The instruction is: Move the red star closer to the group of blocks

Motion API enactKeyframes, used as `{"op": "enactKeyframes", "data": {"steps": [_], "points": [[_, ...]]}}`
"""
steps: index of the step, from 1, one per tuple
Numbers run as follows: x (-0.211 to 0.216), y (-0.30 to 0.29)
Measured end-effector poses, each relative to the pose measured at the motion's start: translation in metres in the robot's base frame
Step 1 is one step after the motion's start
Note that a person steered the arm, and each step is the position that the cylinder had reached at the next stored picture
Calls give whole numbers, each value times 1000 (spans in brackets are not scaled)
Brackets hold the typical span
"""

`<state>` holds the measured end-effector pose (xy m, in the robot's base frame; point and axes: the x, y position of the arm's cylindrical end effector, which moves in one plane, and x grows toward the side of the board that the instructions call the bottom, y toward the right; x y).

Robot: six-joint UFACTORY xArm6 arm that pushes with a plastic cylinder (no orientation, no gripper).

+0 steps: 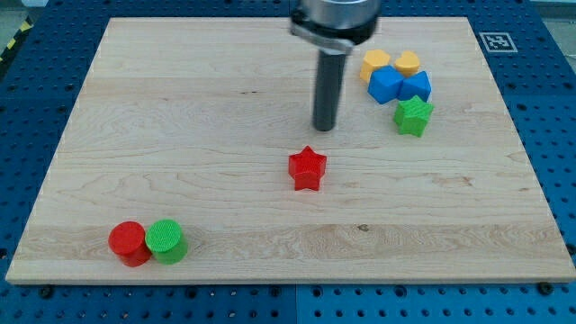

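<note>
The red star (pixel 307 168) lies alone near the middle of the wooden board (pixel 180 108). My tip (pixel 325 127) stands just above it in the view and slightly to the right, apart from it. A group of blocks sits at the view's upper right: a yellow hexagon (pixel 375 63), a yellow heart-like block (pixel 408 63), a blue block (pixel 385 85), a second blue block (pixel 416 86) and a green star (pixel 413 116). The rod's upper part and its mount (pixel 332 20) hide a strip of the board behind them.
A red cylinder (pixel 129 242) and a green cylinder (pixel 166 240) stand touching at the view's lower left. The board's edges meet a blue perforated table (pixel 549 108). A fiducial marker (pixel 494 41) sits at the board's upper right corner.
</note>
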<state>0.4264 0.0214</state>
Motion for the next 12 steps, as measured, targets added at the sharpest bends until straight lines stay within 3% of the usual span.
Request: {"op": "enactKeyframes", "data": {"steps": [2,3,4,5,6,7,9,11,12], "points": [[50,-99],[79,-78],[86,-22],[48,23],[43,25],[89,32],[60,56],[104,55],[72,57]]}}
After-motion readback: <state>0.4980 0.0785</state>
